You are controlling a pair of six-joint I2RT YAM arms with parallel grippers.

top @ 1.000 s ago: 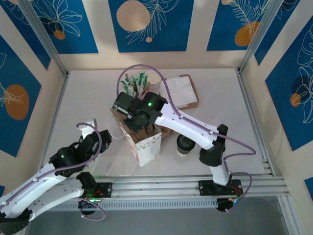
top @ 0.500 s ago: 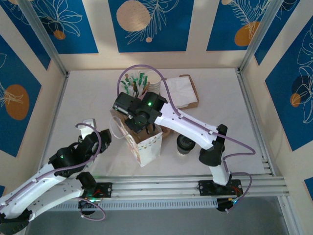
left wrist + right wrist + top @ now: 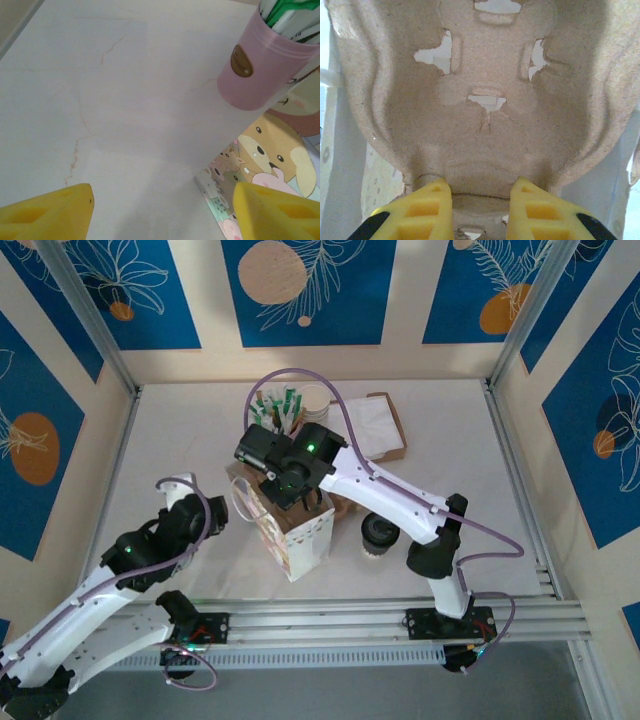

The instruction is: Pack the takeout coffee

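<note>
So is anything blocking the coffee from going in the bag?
Yes. The right gripper holds a pulp tray over the bag's open top, covering the way in. The coffee stands on the table just right of the bag, partly under the right arm.

Surface [image 3: 125,100]: smooth, matt, stone-like with faint veining. Pink container [image 3: 260,75], upper right of the left wrist view: smooth, satin finish, probably plastic. Bag [image 3: 265,170], lower right: printed paper. Moulded tray [image 3: 485,125]: rough, fibrous pulp, matt. Takeout coffee [image 3: 377,536]: paper cup, black plastic lid. Fingers [image 3: 427,212] of the right pincer [image 3: 480,210]: matt yellow plastic.
</note>
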